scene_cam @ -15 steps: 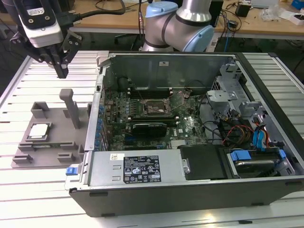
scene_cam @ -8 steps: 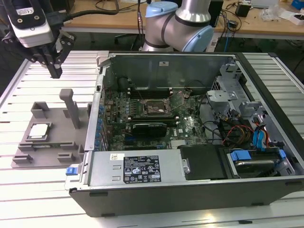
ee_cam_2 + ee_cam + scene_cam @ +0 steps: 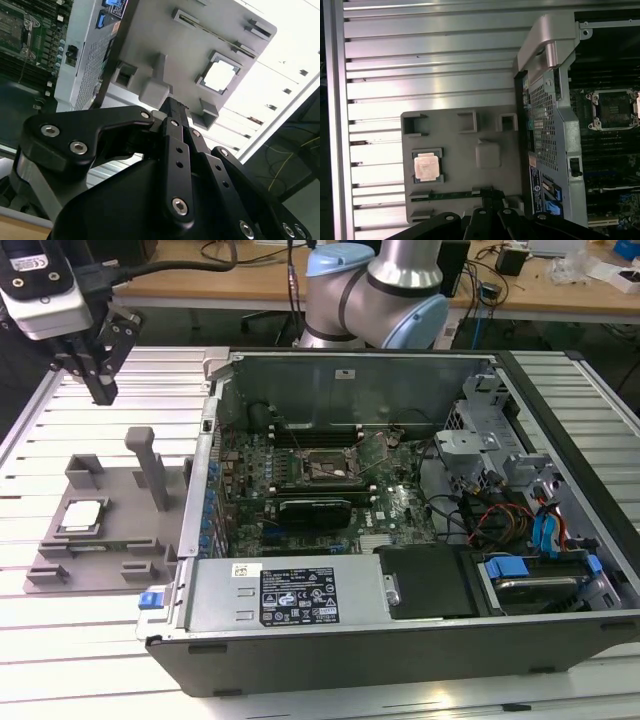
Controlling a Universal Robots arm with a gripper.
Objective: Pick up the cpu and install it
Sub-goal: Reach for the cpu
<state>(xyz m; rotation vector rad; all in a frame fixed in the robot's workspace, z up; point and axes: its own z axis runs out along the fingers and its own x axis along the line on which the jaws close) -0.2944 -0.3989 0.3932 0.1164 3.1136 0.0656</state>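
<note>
The black fingers [image 3: 170,130] are pressed together at their tips with nothing between them, so the gripper [image 3: 103,392] is clenched on air. In the exterior view it hangs high at the far left of the scene, above the slatted metal table [image 3: 90,660] and clear of everything on it.

The cpu [image 3: 82,515] lies well apart from the fingertips, untouched. In the exterior view it sits lower in the picture and nearer the camera than the gripper. It rests flat in a square recess of the grey tray [image 3: 125,525], its metal top facing up. In both wrist views the chip shows beyond the closed fingertips, as a bright square in the second wrist view [image 3: 220,76] and a pale one in the first [image 3: 427,166]. Upright blocks stand around it on the tray.

Just beside the tray, towards the exterior view's right, stands the open computer case [image 3: 300,590]. On its motherboard, the black socket frame [image 3: 325,468] has no chip in it. Behind the case rises the base of the robot arm [image 3: 390,290].
</note>
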